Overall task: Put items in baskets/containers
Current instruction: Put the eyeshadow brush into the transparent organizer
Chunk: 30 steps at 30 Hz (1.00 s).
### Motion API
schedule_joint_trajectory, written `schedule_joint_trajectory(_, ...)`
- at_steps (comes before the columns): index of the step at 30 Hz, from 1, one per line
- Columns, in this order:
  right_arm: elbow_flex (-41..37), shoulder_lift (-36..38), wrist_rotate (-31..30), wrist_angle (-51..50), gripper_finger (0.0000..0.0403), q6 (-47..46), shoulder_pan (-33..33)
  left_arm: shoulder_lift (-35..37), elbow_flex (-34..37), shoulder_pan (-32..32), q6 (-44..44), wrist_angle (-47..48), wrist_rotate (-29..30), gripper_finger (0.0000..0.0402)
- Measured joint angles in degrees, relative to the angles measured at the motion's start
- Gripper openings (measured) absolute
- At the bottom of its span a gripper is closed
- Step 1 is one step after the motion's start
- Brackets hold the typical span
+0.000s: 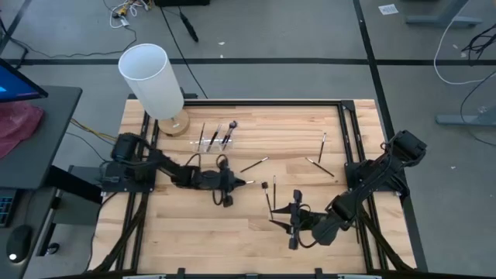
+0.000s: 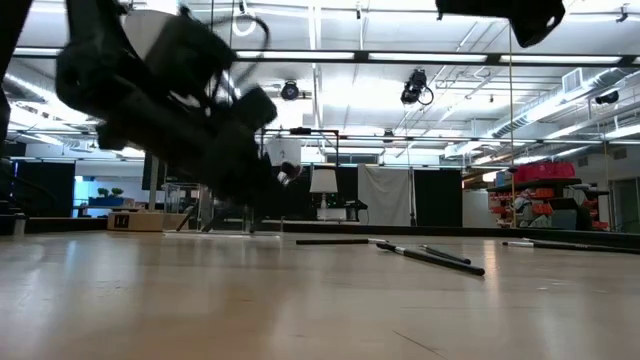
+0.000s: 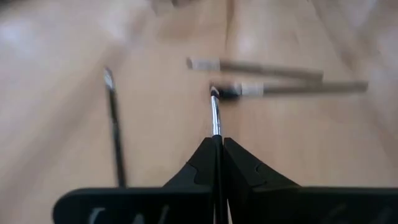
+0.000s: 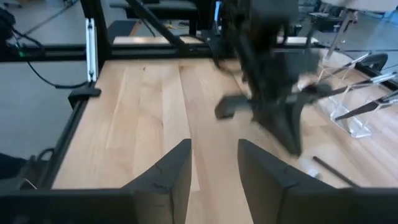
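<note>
- Partly done: about three brushes (image 1: pixel 219 136) already standing in the clear holder (image 1: pixel 213 144) beside the white cylinder (image 1: pixel 152 80).
- Left hand (image 1: pixel 242 184) at mid-table, clamped shut on one thin brush (image 3: pixel 215 112).
- Right hand (image 1: pixel 284 223) near the front edge, parted, holding nothing.
- Left to do: several brushes (image 1: pixel 320 167) loose on the table (image 1: pixel 186 232).

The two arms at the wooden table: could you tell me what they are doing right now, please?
The left gripper has its jaws shut on a thin makeup brush near the middle of the table. Several brushes already stand in the clear holder beside the white cylinder; others lie loose on the wood, among them a pair towards the right side. The right gripper moves with open jaws over the table's front right, holding nothing.
</note>
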<state>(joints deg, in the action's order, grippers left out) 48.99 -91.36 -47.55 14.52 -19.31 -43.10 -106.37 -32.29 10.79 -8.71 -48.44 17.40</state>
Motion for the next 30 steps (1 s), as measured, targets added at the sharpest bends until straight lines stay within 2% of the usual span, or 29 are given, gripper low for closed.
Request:
schedule_joint_trajectory(6, -0.04, -7.29, 0.1, 1.92, 0.0135, -5.03, 2.04, 7.99, 1.87, 5.47, 0.41, -2.32, 6.64, 0.0012)
schedule_joint_trajectory(12, -0.07, -15.67, 0.2, 14.25, 0.0135, -6.33, 5.92, 10.01, 0.43, 10.56, 4.12, -9.48, 8.04, 0.0012)
schedule_joint_trajectory(17, -0.07, -19.22, -0.05, 29.72, 0.0135, 1.49, 8.17, 10.06, -2.75, 13.9, 5.38, -10.28, 8.17, 0.0012)
schedule_joint_trajectory(24, -0.04, -19.28, 0.04, 49.03, 0.0135, 17.08, 8.71, 10.06, -6.37, 18.53, 9.44, -10.35, 8.58, 0.0014)
schedule_joint_trajectory(30, -0.02, -19.2, 0.62, 58.63, 0.0135, 28.19, 5.99, 10.12, -7.11, 20.39, 10.92, -10.19, 11.03, 0.0016)
